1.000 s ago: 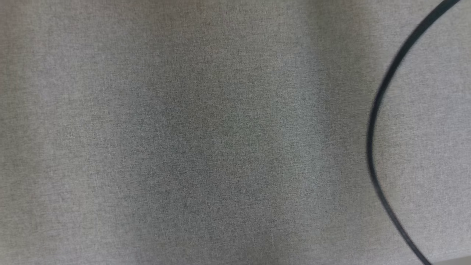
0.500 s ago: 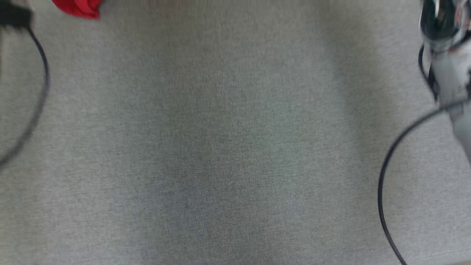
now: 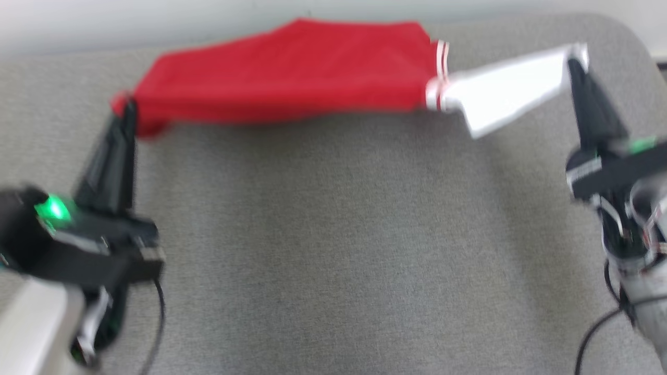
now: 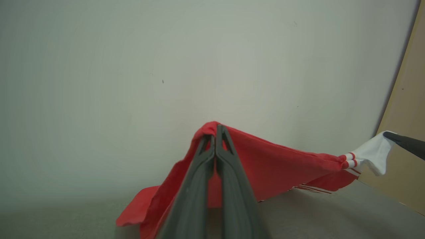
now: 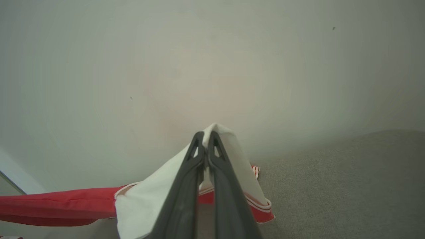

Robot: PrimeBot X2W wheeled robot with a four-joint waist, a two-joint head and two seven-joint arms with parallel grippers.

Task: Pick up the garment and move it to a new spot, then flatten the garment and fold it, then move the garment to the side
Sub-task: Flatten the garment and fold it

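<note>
We look down on a counter (image 3: 338, 234) covered in grey woven cloth, its far right corner rounded. Beyond the far edge stands a pale, plain wall (image 3: 156, 21), and in the left wrist view a tan panel (image 4: 410, 109) rises at the right side of that wall. The head view is blurred, so we cannot make out fine detail there.

The garment (image 3: 292, 67) is stretched along the far edge of the counter, close to the wall. Most of it is red. Its right end is white, and thin red and white stripes mark where the two colours meet.

Our left end effector (image 3: 127, 109) stands at the near left and reaches away to the garment's red left end. The left wrist view shows its two dark fingers pressed together on a peak of red cloth, which falls away on both sides toward the counter. Our right end effector (image 3: 573, 57) stands at the right and pinches the white end, fingers closed on the fabric. In the right wrist view the white cloth drapes down either side of the fingers. A red hem with white trim appears to rest on the counter just behind them.

A green light (image 3: 52, 211) glows on the left wrist housing. A thin black cable (image 3: 159, 307) hangs near that wrist.
</note>
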